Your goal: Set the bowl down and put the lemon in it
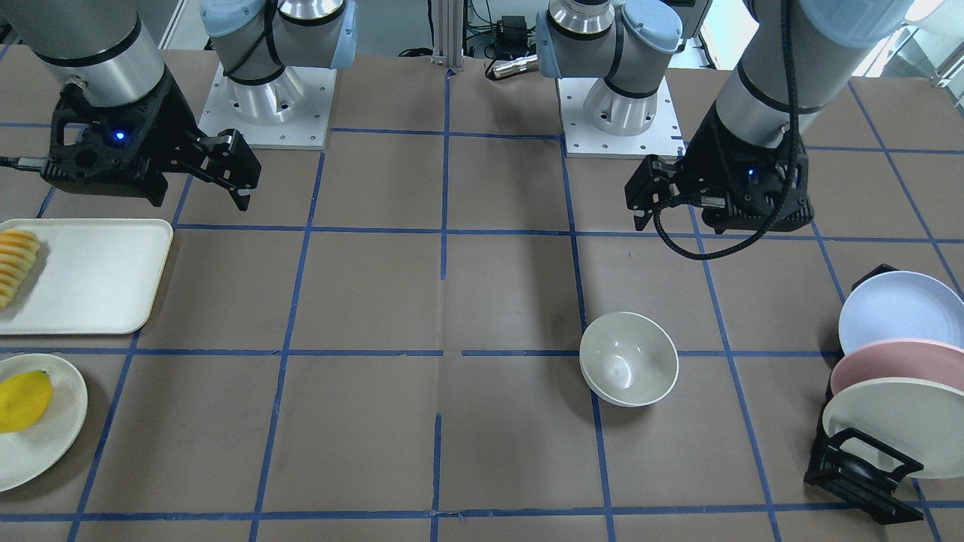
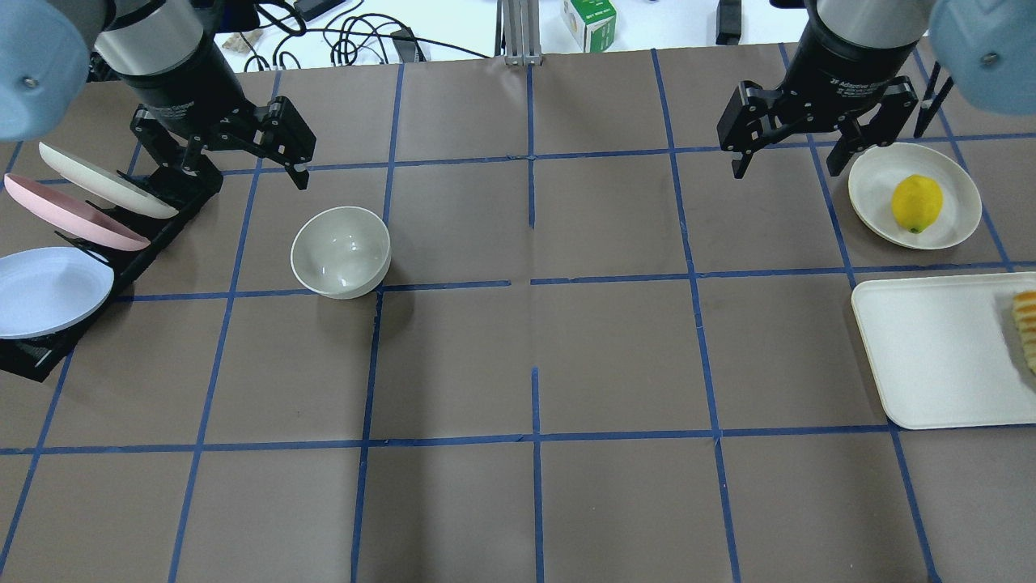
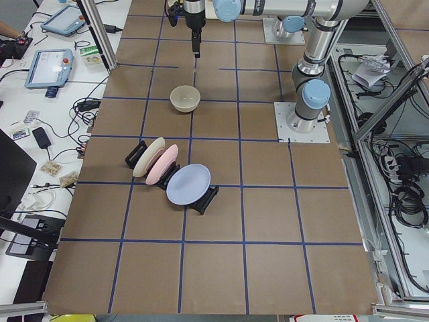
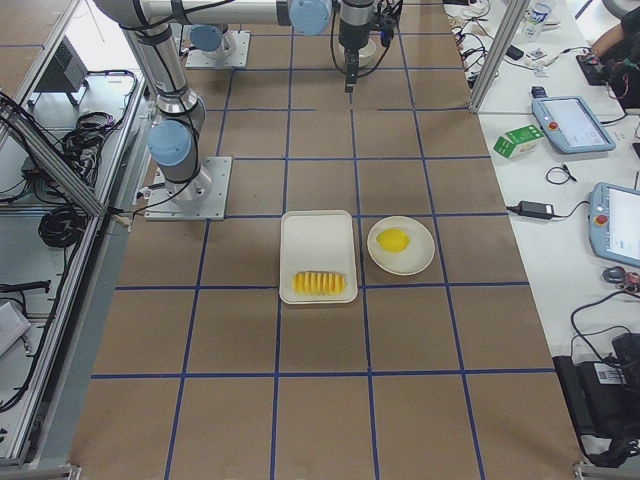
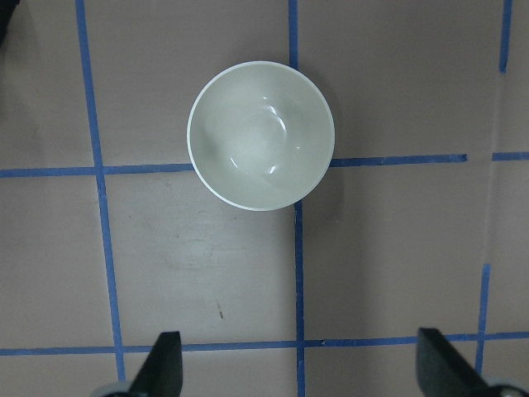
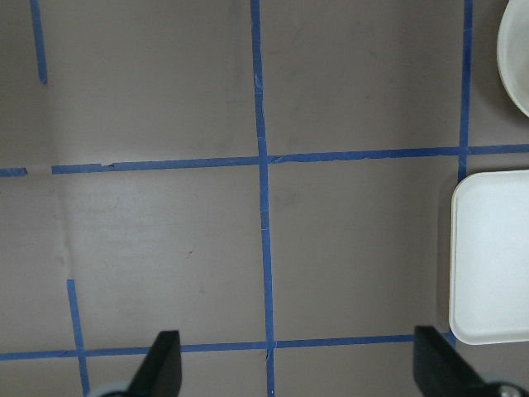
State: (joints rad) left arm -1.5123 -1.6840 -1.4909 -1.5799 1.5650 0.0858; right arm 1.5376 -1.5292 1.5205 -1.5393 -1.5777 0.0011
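The bowl (image 2: pixel 340 251) is a part of the job that is judged not yet done: it is seen upright and empty on the left half of the desk (image 2: pixel 534 364), at a crossing of the blue tape lines, near a plate rack (image 2: pixel 174 194) but apart from it. On the right half a rectangular cream tray (image 2: pixel 931 356) is set, with a row of ridged slices (image 2: pixel 1026 328) at its outer end. Neither arm is loaded. The left gripper (image 5: pixel 299 368) is held above the desk just beyond the bowl, its jaws spread wide and nothing gripped (the wrist view shows the bowl whole and untouched below it). The right gripper (image 2: pixel 785 170) is likewise spread wide and empty, raised beside a flat round plate (image 2: pixel 870 202) at the far right. On that plate the lemon (image 2: pixel 916 203) is found lying on its side, well apart from the bowl. What is left, then, is judged to be both halves: the bowl must be picked up and placed; the lemon is not yet grasped, and it must be lifted, carried across the desk and released into the bowl.
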